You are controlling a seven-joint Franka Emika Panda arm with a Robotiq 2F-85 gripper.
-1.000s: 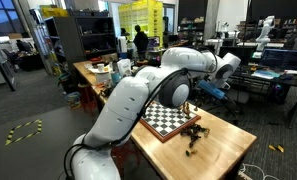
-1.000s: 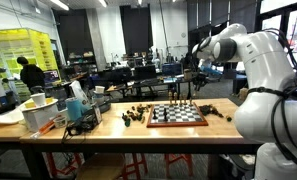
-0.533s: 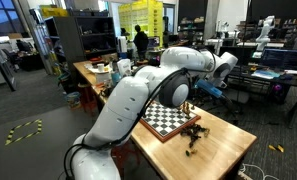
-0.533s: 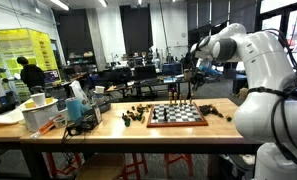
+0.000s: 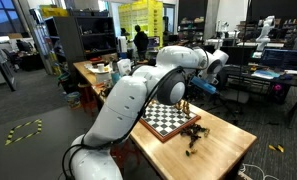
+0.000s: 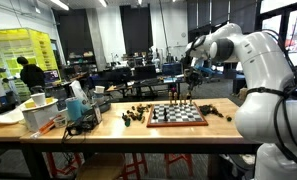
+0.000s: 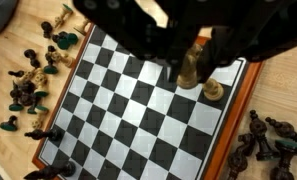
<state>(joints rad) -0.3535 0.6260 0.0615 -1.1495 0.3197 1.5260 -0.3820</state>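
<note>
Wooden chessboard [image 7: 118, 115], pawn [image 7: 213, 90] aboard, claw [image 7: 191, 52] gripping piece [image 7: 190, 70]

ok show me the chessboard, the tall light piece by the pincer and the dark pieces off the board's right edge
chessboard [image 7: 128, 110], wrist view, on a bare square near its middle
tall light piece [image 7: 190, 68], wrist view, on its body
dark pieces [image 7: 268, 140], wrist view, on the cluster lying on the table

Even overhead lab lighting, soft shadows on the bench [image 5: 220, 140]. The wrist view is sharp on the chessboard [image 7: 138, 110], but the tool [image 7: 178, 35] looms dark, probably out of focus.
</note>
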